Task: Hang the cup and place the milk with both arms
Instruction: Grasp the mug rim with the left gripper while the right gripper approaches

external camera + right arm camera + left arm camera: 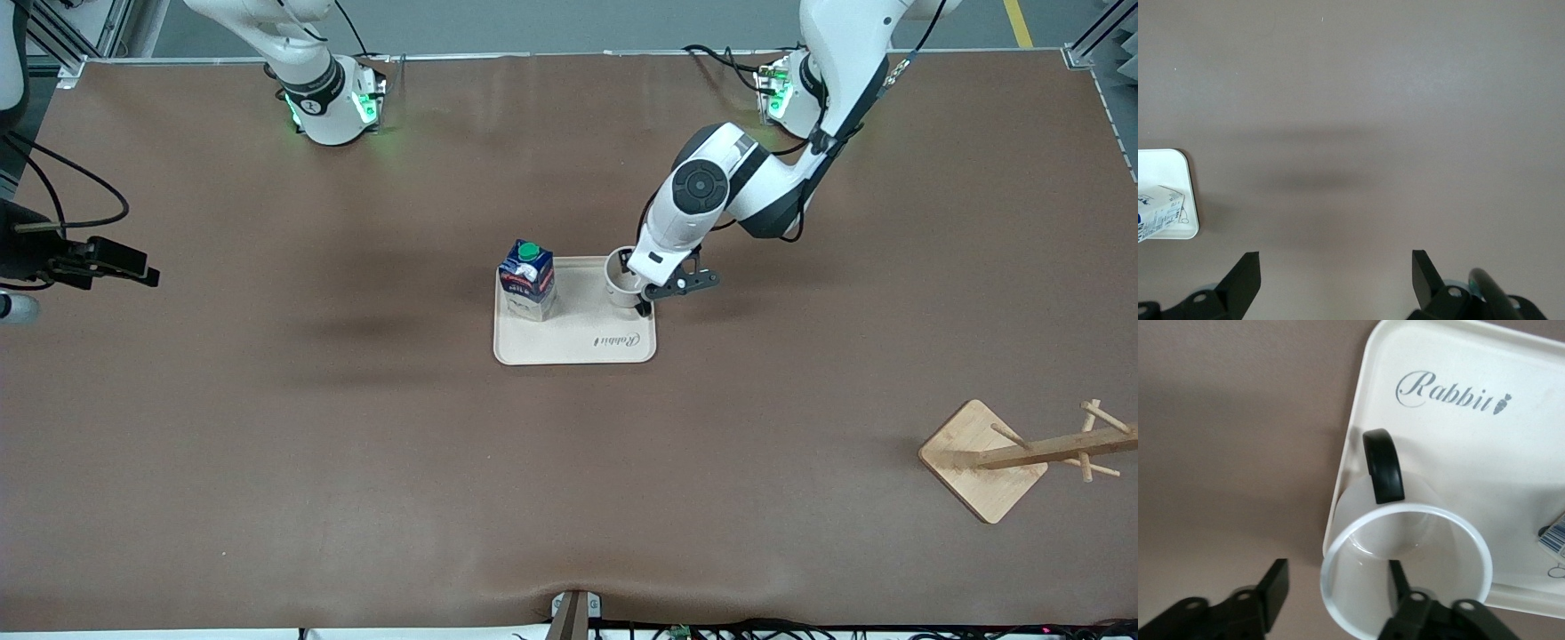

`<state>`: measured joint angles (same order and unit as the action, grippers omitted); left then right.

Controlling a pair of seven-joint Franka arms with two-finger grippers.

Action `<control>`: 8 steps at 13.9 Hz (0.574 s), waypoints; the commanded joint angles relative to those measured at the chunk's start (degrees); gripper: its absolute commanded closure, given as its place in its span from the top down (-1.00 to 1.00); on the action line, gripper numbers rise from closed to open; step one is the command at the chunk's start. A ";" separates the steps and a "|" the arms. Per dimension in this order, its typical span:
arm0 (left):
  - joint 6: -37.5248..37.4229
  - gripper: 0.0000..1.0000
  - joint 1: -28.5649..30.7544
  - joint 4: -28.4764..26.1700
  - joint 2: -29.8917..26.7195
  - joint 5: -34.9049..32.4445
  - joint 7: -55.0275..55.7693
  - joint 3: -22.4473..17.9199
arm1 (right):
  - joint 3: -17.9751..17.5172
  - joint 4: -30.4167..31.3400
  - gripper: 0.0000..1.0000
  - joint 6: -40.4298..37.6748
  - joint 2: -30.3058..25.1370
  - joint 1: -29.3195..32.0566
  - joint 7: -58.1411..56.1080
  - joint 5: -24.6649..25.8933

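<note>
The white cup (620, 277) stands upright on the beige tray (578, 347), at the corner toward the left arm's end. Its black handle (1383, 467) points along the tray's edge. My left gripper (642, 302) is open at the cup's rim (1337, 587): one finger (1398, 577) is inside the cup and the other (1275, 587) is outside its wall. The dark-blue milk (528, 280) with a green cap stands on the same tray, toward the right arm's end. My right gripper (1336, 267) is open and empty above bare table, with the milk (1155, 207) at the edge of its view.
A wooden cup rack (1022, 453) with pegs on a square base stands near the front camera at the left arm's end of the table. My black right gripper with its cables is held up at the table's edge at the right arm's end.
</note>
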<state>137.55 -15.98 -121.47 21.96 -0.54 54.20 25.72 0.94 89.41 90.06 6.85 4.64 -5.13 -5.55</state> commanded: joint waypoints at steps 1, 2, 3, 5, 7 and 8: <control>1.76 -0.20 -0.46 0.18 1.59 0.10 0.81 -0.15 | -0.24 0.85 1.00 -0.76 -0.61 -0.42 4.84 0.02; 2.11 -0.44 -0.46 0.18 1.85 -0.25 0.81 -0.15 | -0.24 1.55 1.00 -0.85 -0.78 -1.38 8.35 0.02; 2.11 -0.61 -0.46 0.44 1.94 -0.25 0.81 -0.15 | -0.24 1.65 1.00 -1.55 -0.87 -2.08 10.56 0.02; 2.20 -0.95 -0.80 0.97 2.64 -0.51 0.64 -0.15 | -0.33 1.65 1.00 -3.30 -0.87 -2.44 10.67 -0.33; 2.20 -1.00 -0.63 2.11 3.09 -2.97 0.64 -0.23 | -0.33 1.56 1.00 -3.58 -0.78 -4.28 10.76 -0.42; 2.20 -1.00 -0.46 2.46 2.74 -2.98 0.47 -0.15 | -0.33 1.12 1.00 -3.49 -0.70 -4.72 11.11 -0.51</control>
<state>139.51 -16.25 -120.65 24.38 -1.97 54.18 25.70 0.50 90.24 86.74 6.85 1.13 4.51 -5.62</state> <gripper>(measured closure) 0.934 0.000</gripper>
